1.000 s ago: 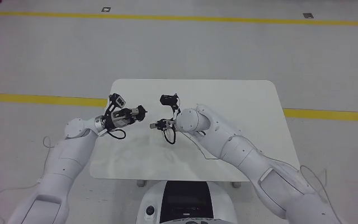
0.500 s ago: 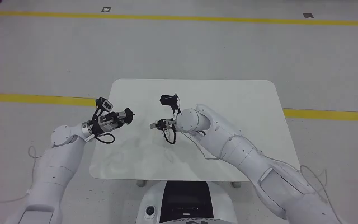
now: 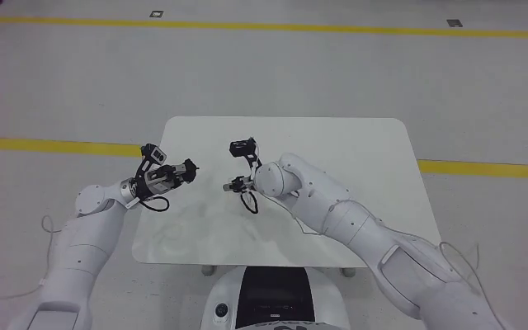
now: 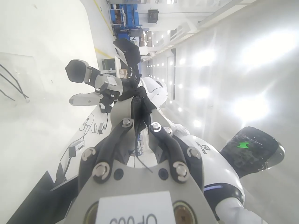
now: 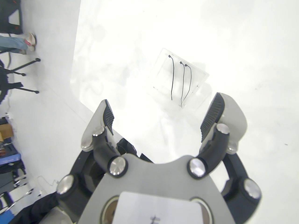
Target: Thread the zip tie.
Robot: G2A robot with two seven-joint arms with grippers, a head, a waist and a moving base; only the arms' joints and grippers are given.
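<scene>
My left gripper (image 4: 140, 99) is shut on a black zip tie (image 4: 139, 111), whose thin tail runs back between the fingers toward the wrist. In the top view the left gripper (image 3: 190, 167) hangs over the table's left part. The right gripper (image 3: 226, 187) is a short way to its right, facing it, apart from the tie. The left wrist view shows the right gripper (image 4: 74, 86) with its fingers spread. In its own view the right gripper (image 5: 161, 115) is open with nothing between the ribbed pads (image 5: 212, 113).
A clear flat tray (image 5: 198, 75) with three spare black zip ties (image 5: 172, 78) lies on the white table (image 3: 346, 165), below the right gripper. The same tray (image 4: 14, 66) is seen in the left wrist view. The table's left edge is close to the left arm.
The left gripper has drawn back to the left with the zip tie, widening the gap between the grippers. The right wrist has turned slightly.
</scene>
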